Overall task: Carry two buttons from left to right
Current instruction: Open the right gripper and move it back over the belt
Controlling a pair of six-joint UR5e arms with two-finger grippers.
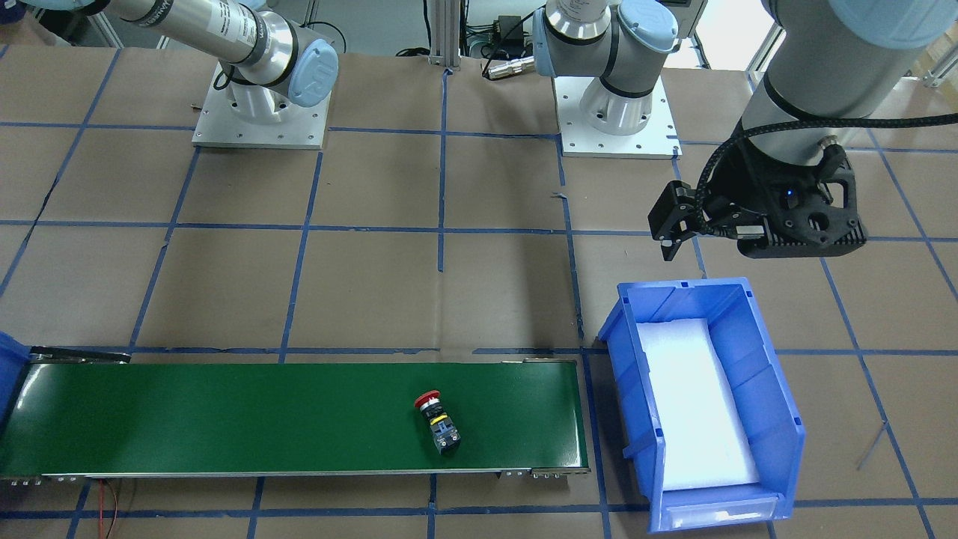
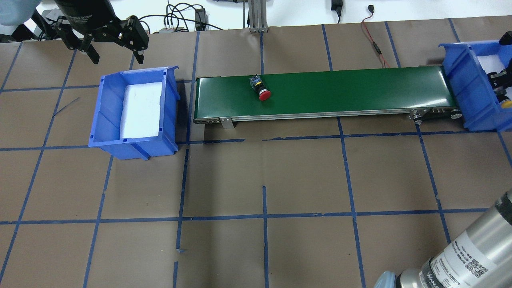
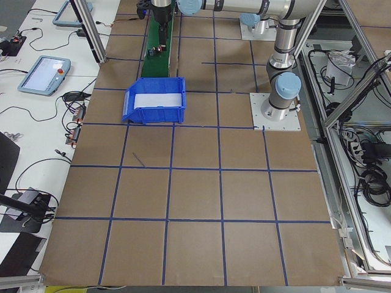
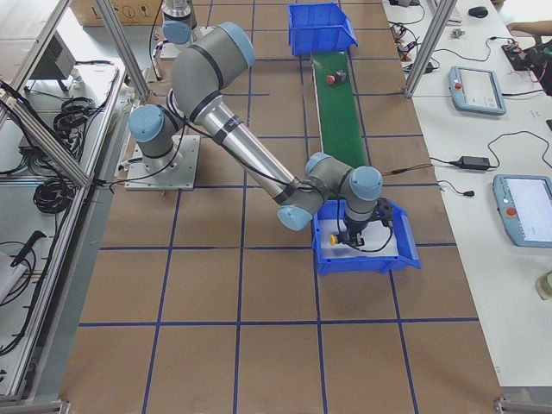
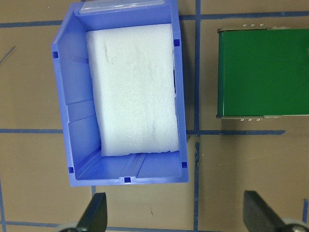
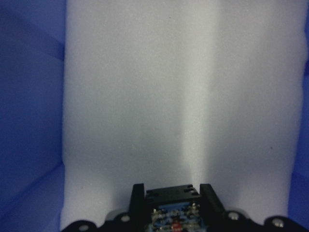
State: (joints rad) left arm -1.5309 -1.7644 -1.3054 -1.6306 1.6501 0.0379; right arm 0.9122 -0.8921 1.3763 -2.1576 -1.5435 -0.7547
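Task roughly half done, by my reading. The yellow button [image 2: 507, 105] is already at the right side, inside the right blue bin [image 2: 464, 94]. The right gripper [image 6: 170, 191] clamps its black body, low over the white foam; release not yet made. The red button [image 2: 261, 89] lies on its side on the green conveyor belt [image 2: 352, 88], near the belt's left end and well apart from the right bin. It has the belt's length left to cover. The left blue bin [image 2: 107, 116] shows only its foam liner. The left gripper [image 2: 117, 60] hangs beyond that bin, fingers spread, holding nothing.
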